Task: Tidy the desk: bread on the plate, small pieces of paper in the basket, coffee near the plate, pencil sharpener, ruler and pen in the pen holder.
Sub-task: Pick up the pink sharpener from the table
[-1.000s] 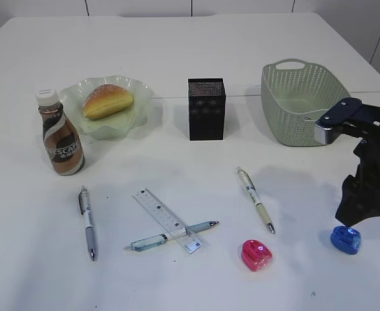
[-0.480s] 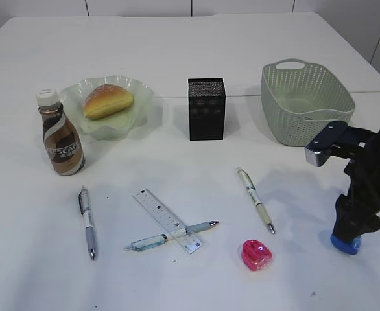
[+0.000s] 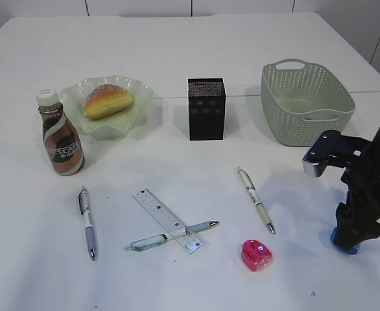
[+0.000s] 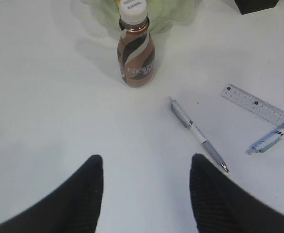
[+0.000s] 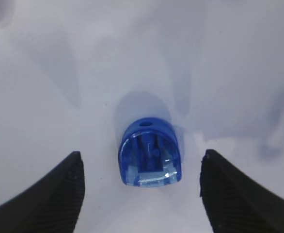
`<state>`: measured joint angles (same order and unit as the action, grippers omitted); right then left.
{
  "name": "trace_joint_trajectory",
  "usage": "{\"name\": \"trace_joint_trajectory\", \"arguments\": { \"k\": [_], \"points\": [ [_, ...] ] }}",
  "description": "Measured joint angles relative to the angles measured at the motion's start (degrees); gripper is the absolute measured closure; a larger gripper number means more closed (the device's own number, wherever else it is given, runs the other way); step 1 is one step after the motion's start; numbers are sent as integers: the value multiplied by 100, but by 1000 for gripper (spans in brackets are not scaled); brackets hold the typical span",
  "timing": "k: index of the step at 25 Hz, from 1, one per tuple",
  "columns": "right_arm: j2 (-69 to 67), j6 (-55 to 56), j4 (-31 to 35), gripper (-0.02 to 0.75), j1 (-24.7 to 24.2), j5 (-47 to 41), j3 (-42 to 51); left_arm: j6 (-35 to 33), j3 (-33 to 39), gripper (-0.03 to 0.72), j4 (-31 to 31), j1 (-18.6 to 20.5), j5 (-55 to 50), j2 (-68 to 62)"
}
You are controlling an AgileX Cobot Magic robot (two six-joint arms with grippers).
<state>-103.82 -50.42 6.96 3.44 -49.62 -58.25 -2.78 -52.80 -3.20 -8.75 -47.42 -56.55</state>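
1. Hanging low over the desk (image 3: pixel 177 39) near its front right corner, the right gripper (image 5: pixel 141 179) stands with its jaws spread wide, one on each side of the blue pencil sharpener (image 5: pixel 149 154); neither jaw touches it, and it lies flat on the surface.
2. From the exterior view only a sliver of that blue sharpener shows beneath the black arm.
3. The left gripper (image 4: pixel 147 194) is partly open and holds nothing; it hovers over bare desk toward the front left, with the coffee bottle (image 4: pixel 135 46) standing upright ahead of it.
4. The bread (image 3: pixel 107 101) lies on the pale green plate (image 3: pixel 135 87) toward the back left of the desk, and the coffee bottle stands just beside the plate, on its front left.
5. The black pen holder (image 3: pixel 206 109) stands at the middle of the desk, toward the back; the green basket (image 3: pixel 305 110) sits toward the back right.
6. A grey pen (image 3: pixel 87 221) lies near the front left.
7. The clear ruler (image 3: pixel 166 219) lies near the front middle, with a blue pen (image 3: pixel 170 236) crossing it.
8. A beige pen (image 3: pixel 255 199) lies right of the middle, and the pink pencil sharpener (image 3: pixel 256 254) sits near the front edge just beyond its tip.
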Motion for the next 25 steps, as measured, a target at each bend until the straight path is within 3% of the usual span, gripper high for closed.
{"name": "trace_joint_trajectory", "arguments": {
  "k": [25],
  "points": [
    [-468, -139, -254, 164, 0, 238, 0, 0, 0, 295, 0, 0, -254, 0]
  ]
}}
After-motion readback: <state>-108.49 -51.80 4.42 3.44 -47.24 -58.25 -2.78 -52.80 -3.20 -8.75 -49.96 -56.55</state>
